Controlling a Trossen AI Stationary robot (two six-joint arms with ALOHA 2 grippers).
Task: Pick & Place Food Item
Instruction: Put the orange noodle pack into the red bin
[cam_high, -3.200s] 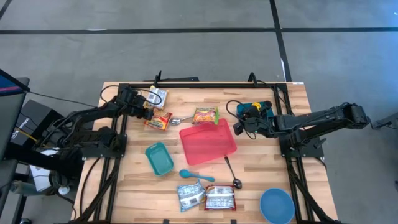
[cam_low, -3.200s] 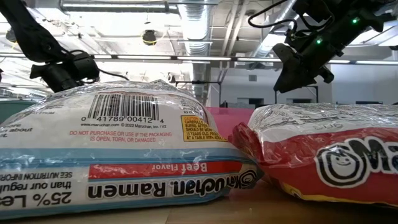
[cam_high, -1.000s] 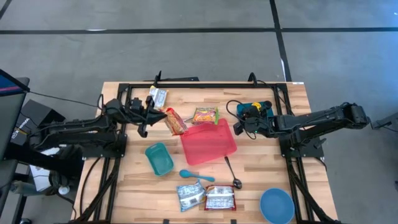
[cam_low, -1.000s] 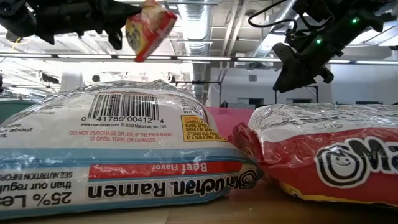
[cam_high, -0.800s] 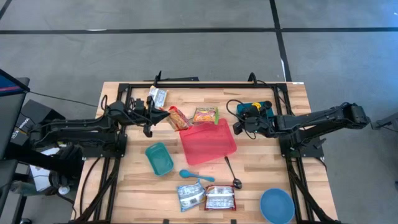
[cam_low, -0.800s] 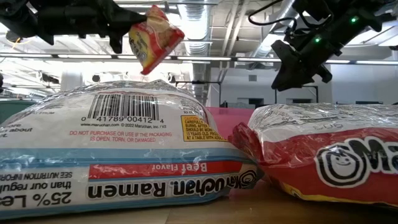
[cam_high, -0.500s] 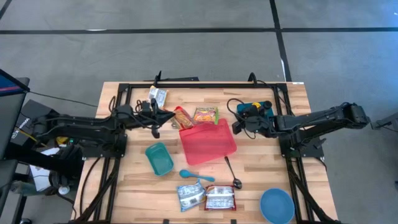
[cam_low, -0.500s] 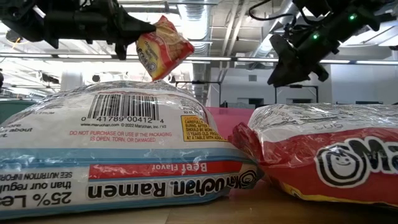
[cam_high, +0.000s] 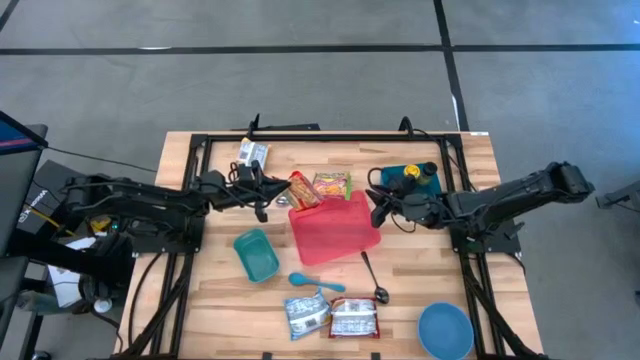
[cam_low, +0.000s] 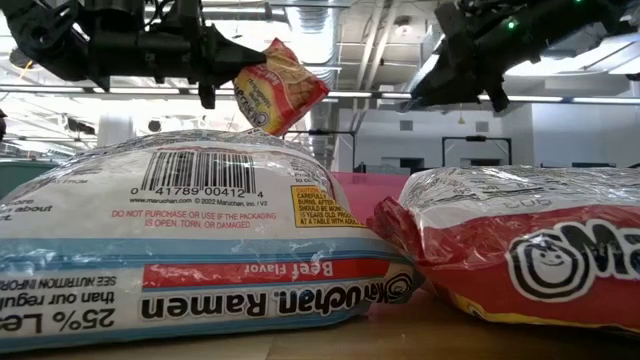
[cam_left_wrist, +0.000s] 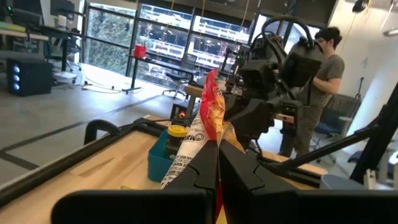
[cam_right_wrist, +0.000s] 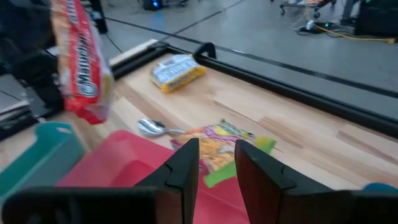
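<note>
My left gripper is shut on a red and orange ramen packet, which is in the air over the far left corner of the red tray. The low view shows the packet well above the table. My right gripper hovers by the tray's right edge, pointing toward the packet. Its fingers are slightly apart with nothing between them, as the right wrist view shows. My left gripper pinches the ramen packet by its end edge between the two fingers. The fingers come nearly level from the table's left. The packet is lifted clear, stands on edge and juts out past the fingertips, tilted.
A colourful snack packet and a metal spoon lie beyond the tray, with a pale packet farther back. A teal container, blue spoon, two ramen packs, dark spoon and blue bowl lie nearer.
My left gripper has carried the ramen packet toward the table's right edge and up, from left of the tray to over its far left corner. My right gripper has tipped up closer to level and swung a little toward the tray.
</note>
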